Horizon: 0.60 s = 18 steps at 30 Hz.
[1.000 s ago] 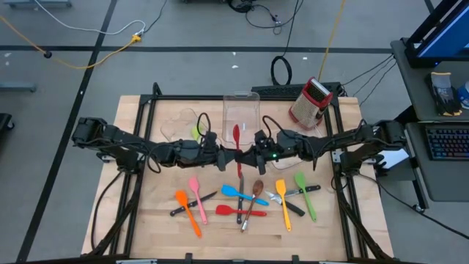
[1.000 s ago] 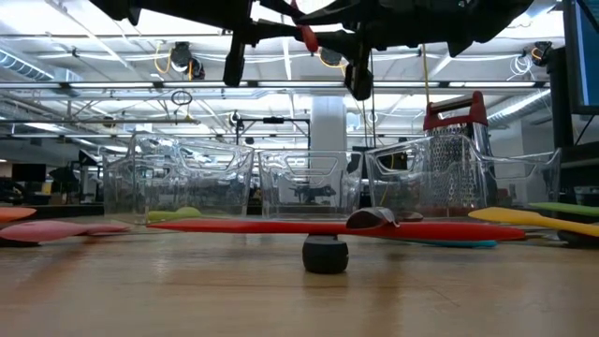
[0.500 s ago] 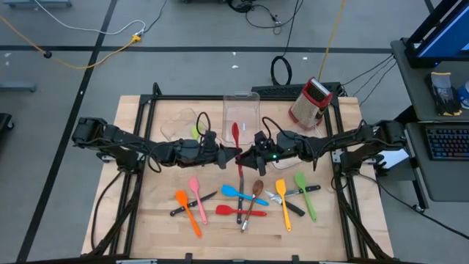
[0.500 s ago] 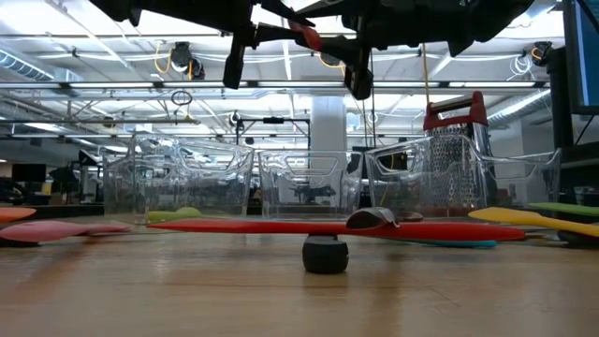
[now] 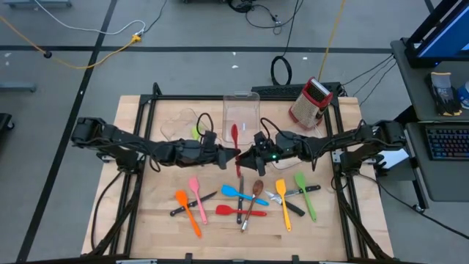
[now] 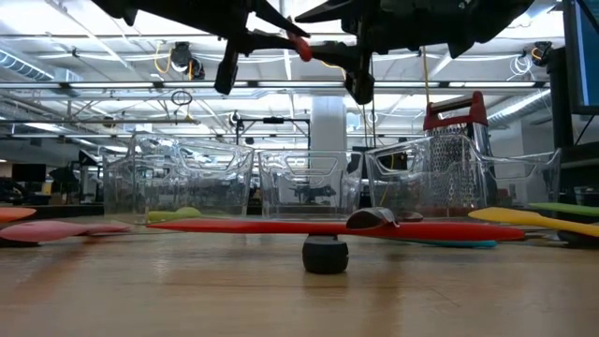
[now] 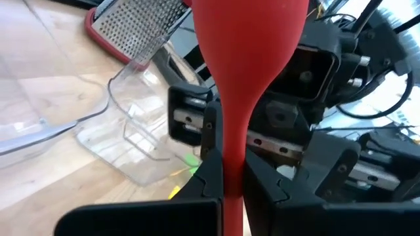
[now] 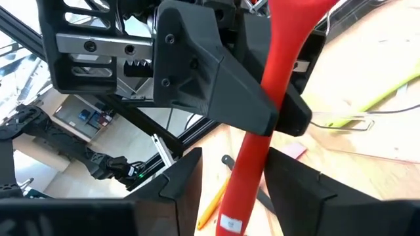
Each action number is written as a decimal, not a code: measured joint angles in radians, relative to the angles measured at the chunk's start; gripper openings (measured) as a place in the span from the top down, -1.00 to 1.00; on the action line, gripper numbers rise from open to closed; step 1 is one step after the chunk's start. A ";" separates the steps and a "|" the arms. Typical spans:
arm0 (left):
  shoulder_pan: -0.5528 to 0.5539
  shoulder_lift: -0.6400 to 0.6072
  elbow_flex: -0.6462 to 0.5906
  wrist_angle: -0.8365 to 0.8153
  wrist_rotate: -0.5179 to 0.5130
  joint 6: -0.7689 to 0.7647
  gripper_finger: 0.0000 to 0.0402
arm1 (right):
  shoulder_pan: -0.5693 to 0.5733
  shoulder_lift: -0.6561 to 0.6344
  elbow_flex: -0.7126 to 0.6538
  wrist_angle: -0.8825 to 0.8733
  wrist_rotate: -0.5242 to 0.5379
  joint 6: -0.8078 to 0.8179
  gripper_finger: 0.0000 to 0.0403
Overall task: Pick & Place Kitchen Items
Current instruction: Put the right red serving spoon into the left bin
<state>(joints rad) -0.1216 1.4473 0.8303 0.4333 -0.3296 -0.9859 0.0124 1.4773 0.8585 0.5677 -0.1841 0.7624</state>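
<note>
Desk [image 5: 146, 227]: utensils lie scattered near its front edge. My left hand [image 7: 226, 187] pinches the red spoon [image 5: 235, 137] mid-air by the clear bin [image 5: 241, 110]; right hand [image 8: 230, 180] spread round its handle w/o gripping. Risk: spoon could twist or drop if my pinch slips. Bin looks empty; other bins unclear

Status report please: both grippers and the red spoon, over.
Left gripper shut on red spoon, mid-air. Right gripper open around its handle. Clear bin just beyond.
</note>
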 joint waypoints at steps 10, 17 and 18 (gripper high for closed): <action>0.000 -0.123 -0.001 -0.281 -0.027 -0.044 0.91 | -0.008 -0.002 0.001 -0.023 -0.053 0.000 0.17; 0.005 -0.254 -0.002 -0.585 -0.161 -0.159 0.91 | -0.034 -0.002 0.001 -0.027 -0.110 0.000 0.18; 0.005 -0.272 -0.002 -0.634 -0.186 -0.188 0.91 | -0.037 -0.002 0.001 -0.028 -0.110 0.000 0.18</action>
<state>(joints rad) -0.1162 1.1758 0.8284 -0.2009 -0.5154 -1.1736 -0.0249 1.4754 0.8593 0.5402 -0.2936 0.7624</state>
